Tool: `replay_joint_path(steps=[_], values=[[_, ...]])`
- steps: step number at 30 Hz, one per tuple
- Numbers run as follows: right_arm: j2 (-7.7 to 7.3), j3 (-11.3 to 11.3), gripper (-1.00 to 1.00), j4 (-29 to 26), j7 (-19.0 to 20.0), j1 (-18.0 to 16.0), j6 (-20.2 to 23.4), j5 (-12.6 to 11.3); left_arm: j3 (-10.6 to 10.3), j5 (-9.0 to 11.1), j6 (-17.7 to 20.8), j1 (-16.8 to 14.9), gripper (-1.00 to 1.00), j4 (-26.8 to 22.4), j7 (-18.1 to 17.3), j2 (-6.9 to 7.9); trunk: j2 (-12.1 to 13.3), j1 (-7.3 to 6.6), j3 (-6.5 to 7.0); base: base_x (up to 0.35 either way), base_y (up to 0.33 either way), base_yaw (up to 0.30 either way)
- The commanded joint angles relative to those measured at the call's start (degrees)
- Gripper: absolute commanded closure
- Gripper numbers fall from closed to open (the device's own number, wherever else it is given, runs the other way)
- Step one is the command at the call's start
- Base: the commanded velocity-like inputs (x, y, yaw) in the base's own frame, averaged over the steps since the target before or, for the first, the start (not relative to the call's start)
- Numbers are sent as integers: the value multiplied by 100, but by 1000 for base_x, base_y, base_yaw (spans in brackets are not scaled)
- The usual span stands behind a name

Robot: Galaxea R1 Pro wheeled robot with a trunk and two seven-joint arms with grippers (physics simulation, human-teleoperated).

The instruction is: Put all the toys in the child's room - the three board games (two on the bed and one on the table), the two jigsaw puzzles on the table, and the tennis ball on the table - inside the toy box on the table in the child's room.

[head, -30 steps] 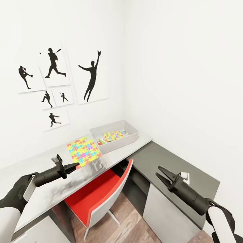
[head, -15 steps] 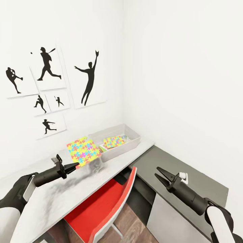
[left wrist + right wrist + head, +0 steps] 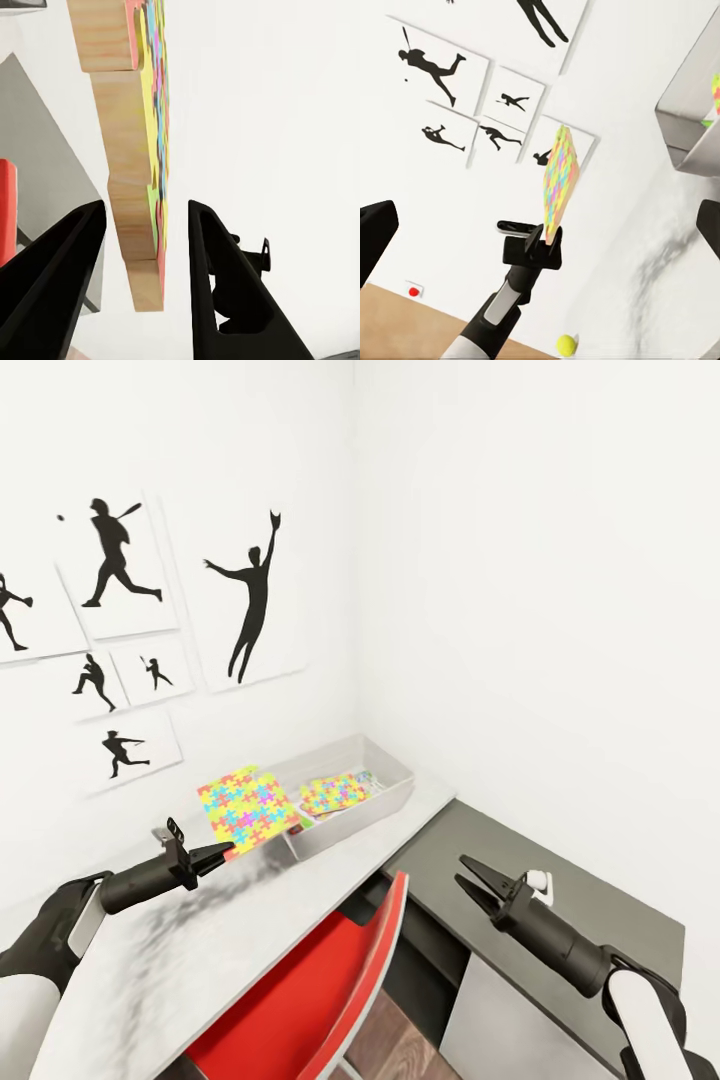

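1. Left gripper [image 3: 222, 851], black, two-fingered: jaws clamped on lower edge of thin flat jigsaw puzzle board [image 3: 248, 807] w/ yellow, red, blue, green, pink interlocking pieces. Board held up above pale grey-white mottled counter [image 3: 240, 935], tilted, colourful face toward head cam.
2. Left wrist view: board [image 3: 139, 187] seen edge-on betw. the two black fingers [image 3: 56, 277]; plain wood back one side, coloured face the other.
3. Right wrist view: same board [image 3: 559, 184] upright in left gripper [image 3: 540, 236], in front of white wall.
4. Shallow pale grey translucent toy box [image 3: 385, 800] w/ sloping sides on counter at room corner, just beyond held board, right of it in head view. Box edge also in right wrist view [image 3: 690, 105].
5. Inside box: second jigsaw puzzle board [image 3: 335, 794] lying flat; bit of another printed item beside it, too small to ID.
6. Right gripper [image 3: 470, 882], black: jaws spread apart, nothing in them, hanging over dark grey lower desk top [image 3: 590, 905]; well apart from toy box.
7. Small white part [image 3: 538, 881] on right gripper itself.
8. Yellow-green tennis ball [image 3: 567, 344] on counter, below left arm in right wrist view.
9. Red-seated chair w/ white shell [image 3: 320, 1000] tucked at counter front edge.
10. Black baseball-player silhouette pictures [image 3: 115, 555] on white wall behind counter.
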Motion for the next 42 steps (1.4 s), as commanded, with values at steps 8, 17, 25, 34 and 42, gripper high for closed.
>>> replay_joint_path(steps=[8, 17, 25, 34, 42], values=[[0, 41, -100, -8, 8, -6, 27, 10, 0, 6, 59, -4, 100, 0, -17, 11, -12, 3, -10, 32, -77, 15], [0, 42, -100, -9, -10, -6, 24, 10, 0, 6, 63, -4, 100, 0, -17, 10, -12, 3, 4, 3, -3, 103], [5, 86, -100, -15, -110, -15, 23, 9, 0, 6, 62, -4, 100, 0, -17, 9, -12, 3, 5, 0, 0, 2], [-110, 237, -100, -14, -1673, -1112, 543, -7, 0, 6, 59, -4, 100, 0, -17, -13, -12, 3, 5, 19, -7, 0], [-129, 230, -100, -17, -2157, -1412, 680, -27, -6, 6, 55, -4, 100, -1, -17, -10, -12, 3, 5, 114, -68, 0]])
